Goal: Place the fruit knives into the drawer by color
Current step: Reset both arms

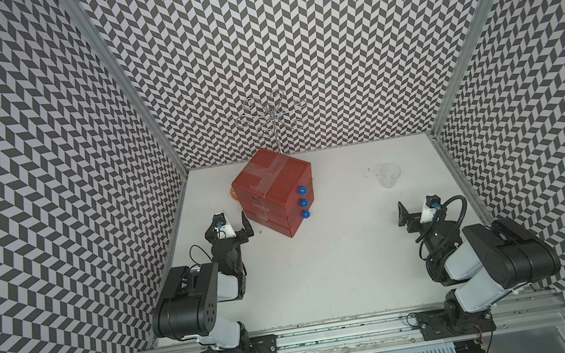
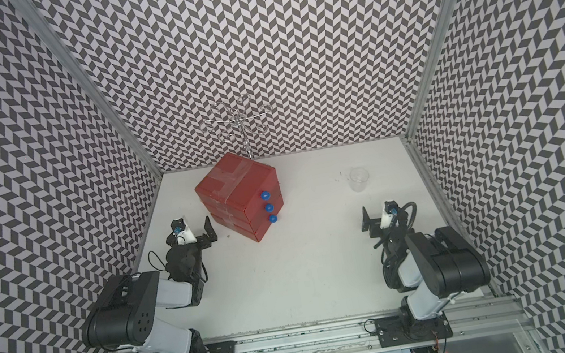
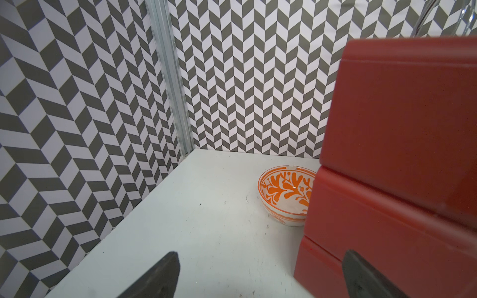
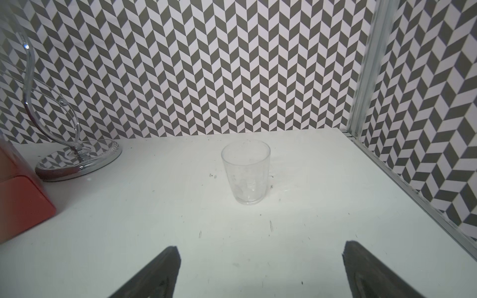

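The drawer (image 1: pixel 275 190) (image 2: pixel 237 191) is a red cabinet of three stacked drawers at the back left of the table. All three are shut, their blue knobs (image 1: pixel 303 202) facing right, and clear tape crosses the top. No fruit knives show in any view. My left gripper (image 1: pixel 227 219) (image 2: pixel 190 229) (image 3: pixel 261 254) hovers open and empty just left of the cabinet's side wall (image 3: pixel 400 154). My right gripper (image 1: pixel 420 208) (image 2: pixel 383 213) (image 4: pixel 260 246) stands open and empty at the right, pointing toward the back wall.
A clear plastic cup (image 1: pixel 390 174) (image 2: pixel 359 178) (image 4: pixel 246 172) stands upright ahead of my right gripper. An orange-patterned bowl (image 3: pixel 284 191) sits behind the cabinet's left rear corner. A chrome wire stand (image 1: pixel 274 118) (image 4: pixel 77 157) rises behind the cabinet. Patterned walls close three sides.
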{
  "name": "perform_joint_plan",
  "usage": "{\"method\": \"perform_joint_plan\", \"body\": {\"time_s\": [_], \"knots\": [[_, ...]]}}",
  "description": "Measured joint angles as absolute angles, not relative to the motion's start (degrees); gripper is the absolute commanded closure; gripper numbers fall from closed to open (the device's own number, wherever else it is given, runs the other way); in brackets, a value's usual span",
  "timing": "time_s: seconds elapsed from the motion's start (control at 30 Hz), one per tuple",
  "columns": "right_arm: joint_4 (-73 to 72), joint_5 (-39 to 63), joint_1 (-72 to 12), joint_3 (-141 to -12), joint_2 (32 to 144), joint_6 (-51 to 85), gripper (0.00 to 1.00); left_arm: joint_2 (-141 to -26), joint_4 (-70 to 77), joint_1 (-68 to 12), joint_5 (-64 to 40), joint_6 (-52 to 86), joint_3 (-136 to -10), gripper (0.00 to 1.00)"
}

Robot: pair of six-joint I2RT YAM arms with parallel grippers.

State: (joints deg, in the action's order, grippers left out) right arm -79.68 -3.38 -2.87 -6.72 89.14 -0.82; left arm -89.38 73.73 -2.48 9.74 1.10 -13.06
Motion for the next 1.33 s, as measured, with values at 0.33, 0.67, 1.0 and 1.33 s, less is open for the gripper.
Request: {"method": "perform_joint_plan", "body": {"time_s": [0.33,0.67,1.0,1.33], "knots": [[-73.1,-3.1,-1.7,-13.8,89.1,0.0,0.01,-89.4,73.6,-2.5,9.7,1.1,-13.1,0.00],[-72.8,-3.1,-1.7,-13.8,89.2,0.1,0.01,-89.4,73.6,-2.5,9.8,1.1,-13.1,0.00],[-72.9,-3.1,-1.7,-13.8,89.3,0.1,0.00,-89.4,73.6,-2.5,9.7,1.1,-13.1,0.00],[-72.9,-3.2,-1.7,-13.8,89.3,0.1,0.01,-89.4,73.4,-2.5,9.7,1.1,-13.1,0.00]]}}
